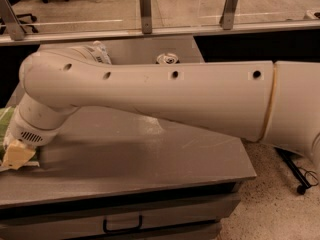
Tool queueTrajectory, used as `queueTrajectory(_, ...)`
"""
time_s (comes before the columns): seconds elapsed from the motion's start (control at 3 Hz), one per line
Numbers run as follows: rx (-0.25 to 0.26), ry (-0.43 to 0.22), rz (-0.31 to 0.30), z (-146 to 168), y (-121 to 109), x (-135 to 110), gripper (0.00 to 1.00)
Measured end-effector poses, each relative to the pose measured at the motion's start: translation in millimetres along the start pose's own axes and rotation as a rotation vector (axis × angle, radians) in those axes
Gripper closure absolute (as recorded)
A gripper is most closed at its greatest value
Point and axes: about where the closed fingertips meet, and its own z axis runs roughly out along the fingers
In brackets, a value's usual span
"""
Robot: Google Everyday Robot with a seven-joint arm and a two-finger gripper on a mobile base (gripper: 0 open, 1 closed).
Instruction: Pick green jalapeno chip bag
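The green jalapeno chip bag (pixel 5 120) lies at the left edge of the grey table (pixel 150 159); only a green strip of it shows, the rest is hidden by my arm and cut off by the frame. My gripper (pixel 18 155) is low at the table's left edge, right at or on the bag's near end. My thick white arm (pixel 165 96) crosses the whole view from the right.
A soda can (pixel 167 59) stands at the back of the table, its top showing just above my arm. A white object (pixel 100 51) sits back left, mostly hidden. A glass-panelled railing (pixel 145 4) runs behind the table. A drawer handle (pixel 122 226) is below the front edge.
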Motion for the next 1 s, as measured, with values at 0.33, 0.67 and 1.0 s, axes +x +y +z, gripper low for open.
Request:
queueTrajectory(0.33, 0.0, 0.0, 0.0, -3.1, -0.4, -2.8, 0.89)
queueTrajectory(0.67, 0.0, 0.0, 0.0, -6.1, -0.7, -5.4, 1.0)
queueTrajectory(1.0, 0.0, 0.0, 0.0, -6.4, -0.8, -5.7, 1.0)
